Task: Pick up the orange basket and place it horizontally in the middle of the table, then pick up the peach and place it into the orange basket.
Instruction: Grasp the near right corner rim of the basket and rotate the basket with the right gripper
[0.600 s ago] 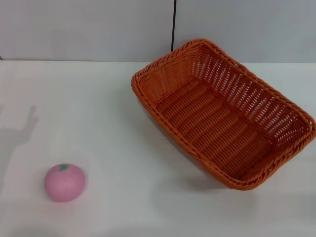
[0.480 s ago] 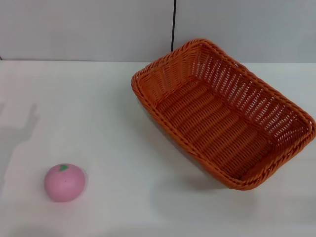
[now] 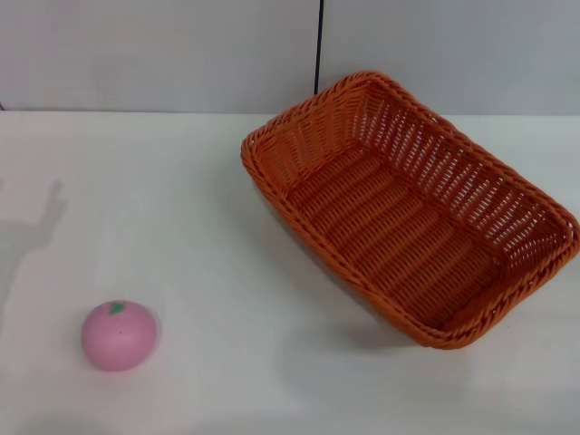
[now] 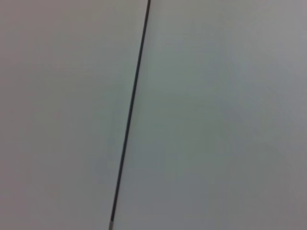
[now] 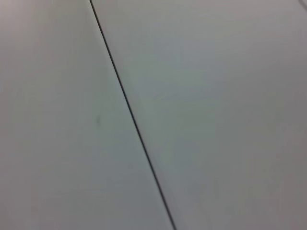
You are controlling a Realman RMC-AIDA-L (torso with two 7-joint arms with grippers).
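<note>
The orange basket point(image 3: 408, 204) lies empty on the white table point(image 3: 208, 227), right of centre and turned diagonally, one corner toward the back wall and one toward the right edge. The peach point(image 3: 118, 334), pink with a small green leaf mark, rests at the front left of the table, well apart from the basket. Neither gripper shows in the head view. Both wrist views hold only a pale wall with a dark seam, no fingers. A faint arm shadow point(image 3: 32, 231) falls on the table's left side.
A grey wall point(image 3: 163, 54) with a vertical dark seam point(image 3: 319, 45) stands behind the table's far edge. The basket's right corner nearly reaches the head view's right border.
The arm shadow on the table's left side has shifted slightly left and up. Basket and peach have not moved.
</note>
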